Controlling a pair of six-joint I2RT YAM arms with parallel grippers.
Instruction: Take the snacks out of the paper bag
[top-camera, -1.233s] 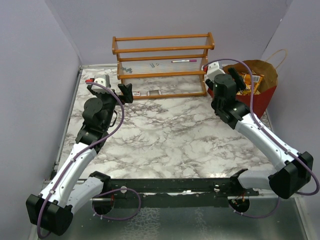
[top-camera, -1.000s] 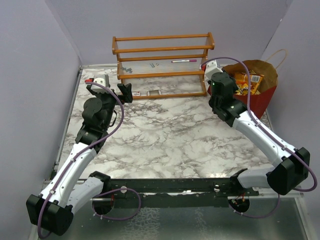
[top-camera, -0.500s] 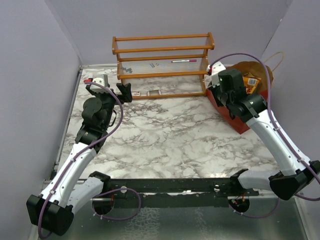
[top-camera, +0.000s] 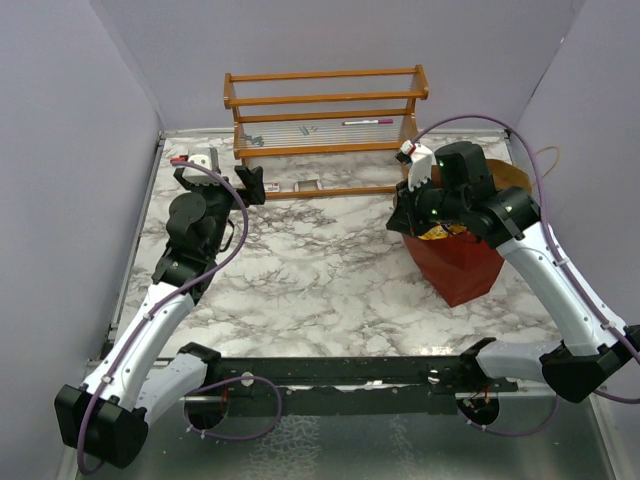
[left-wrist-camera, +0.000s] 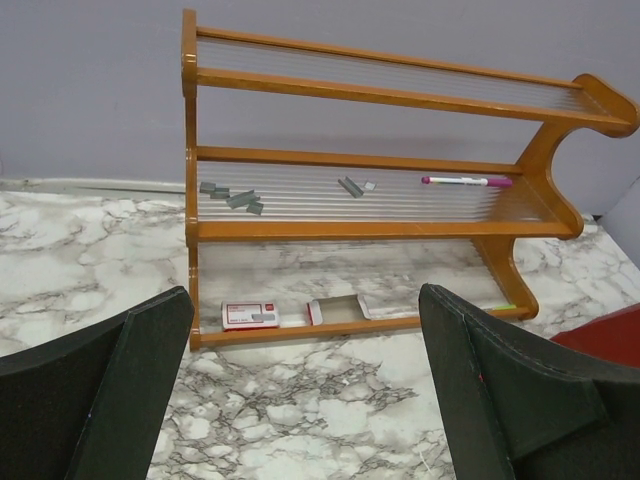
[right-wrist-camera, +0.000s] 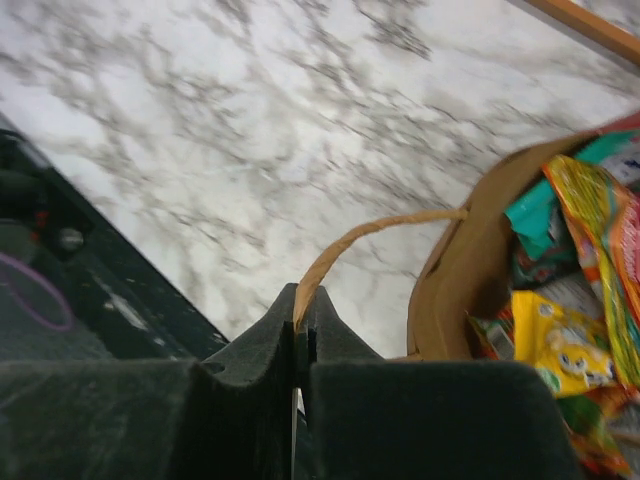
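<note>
The right hand pinches the twine handle of the paper bag, with snacks inside. The left hand is open.

With left arm stretched forward, elbow bent, left gripper held level, fingers spread wide apart. With right arm folded inward at elbow, wrist pitched steeply down, right gripper pinched fully closed on paper bag handle.
</note>
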